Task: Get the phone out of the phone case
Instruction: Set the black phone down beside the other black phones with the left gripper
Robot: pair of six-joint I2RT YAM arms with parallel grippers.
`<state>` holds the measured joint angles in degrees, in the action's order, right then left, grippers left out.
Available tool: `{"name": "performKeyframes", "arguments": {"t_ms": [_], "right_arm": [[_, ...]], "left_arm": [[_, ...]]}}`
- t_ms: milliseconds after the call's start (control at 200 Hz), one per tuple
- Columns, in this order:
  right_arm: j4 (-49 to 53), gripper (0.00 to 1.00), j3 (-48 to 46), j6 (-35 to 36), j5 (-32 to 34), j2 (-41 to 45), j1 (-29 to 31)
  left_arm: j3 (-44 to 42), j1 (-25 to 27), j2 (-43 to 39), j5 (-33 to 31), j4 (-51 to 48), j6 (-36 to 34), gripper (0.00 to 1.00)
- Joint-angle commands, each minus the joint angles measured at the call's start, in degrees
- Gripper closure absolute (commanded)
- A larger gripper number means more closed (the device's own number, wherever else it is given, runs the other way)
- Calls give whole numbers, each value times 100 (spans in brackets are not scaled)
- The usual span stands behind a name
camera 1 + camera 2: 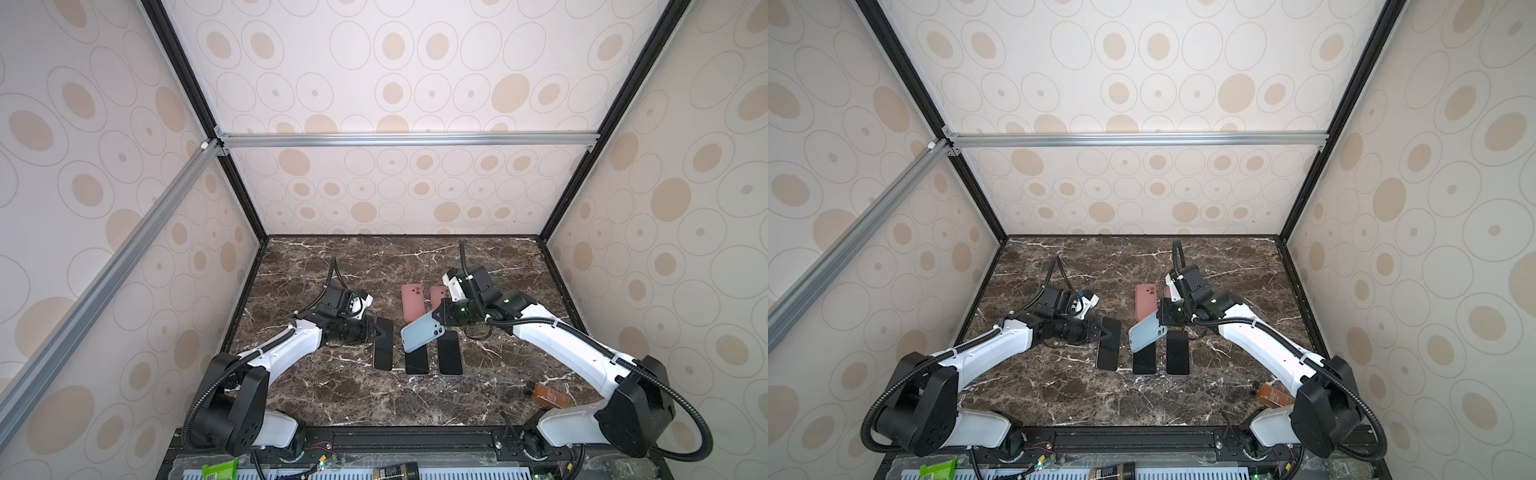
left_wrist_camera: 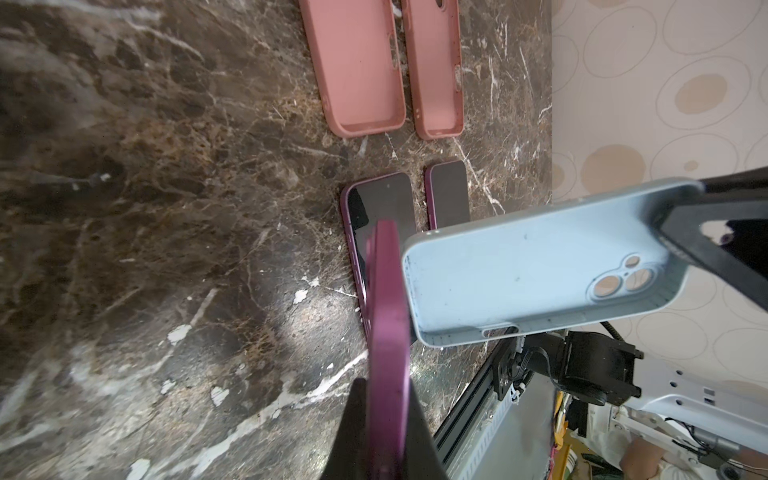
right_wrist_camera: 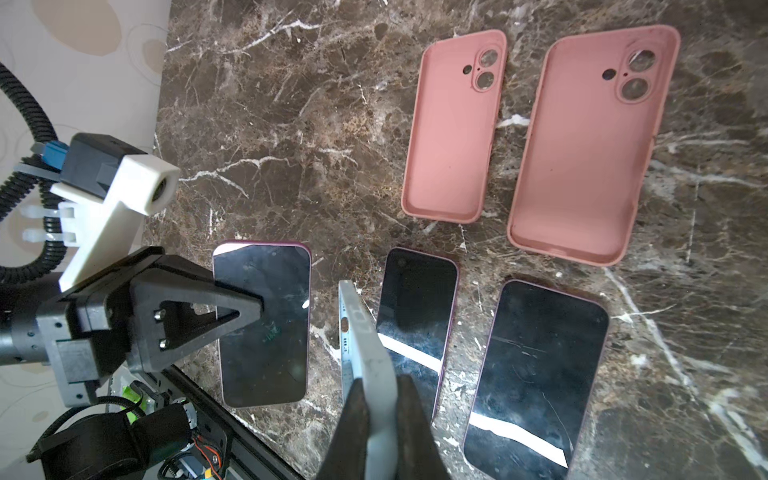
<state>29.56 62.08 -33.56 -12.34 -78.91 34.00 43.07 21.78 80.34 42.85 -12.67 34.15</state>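
**Fig. Phone and case apart, one in each pincer**

The left pincer [image 3: 249, 309] is closed across the flat faces of the phone [image 3: 266, 353], reaching in from a long edge. The phone is carried at a slant, screen up and toward the right arm; whether it touches the counter [image 1: 332, 395] cannot be told. The right pincer [image 3: 376, 415] is clamped on the camera end of the pale blue case [image 2: 519, 274]. This case is raised just beside the left pincer's tips and is seen to be empty.

The phone is judged stiff, fairly heavy, slick and breakable, and is best pinched across both faces near mid-length. The case is judged light and bendable, to be taken by a wall.

Past the right pincer's tips a second phone [image 3: 415, 324] and a third phone [image 3: 536, 374] lie flat. Farther on, a first pink case [image 3: 451, 137] and a second pink case [image 3: 582, 158] are laid hollow side up.
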Motion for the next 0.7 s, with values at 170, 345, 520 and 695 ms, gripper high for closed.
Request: {"name": "performKeyframes", "arguments": {"t_ms": [170, 345, 520, 695], "right_arm": [[-298, 100, -81, -445, 81, -269, 114], [-424, 100, -125, -607, 282, -368, 211], [-486, 100, -144, -660, 293, -466, 214], [-482, 100, -126, -700, 329, -584, 249]], "left_arm": [[-193, -134, 335, 467, 768, 404, 100], [-161, -190, 567, 463, 817, 305, 100], [-82, -227, 792, 508, 780, 208, 100], [-40, -247, 999, 565, 852, 196, 100]]}}
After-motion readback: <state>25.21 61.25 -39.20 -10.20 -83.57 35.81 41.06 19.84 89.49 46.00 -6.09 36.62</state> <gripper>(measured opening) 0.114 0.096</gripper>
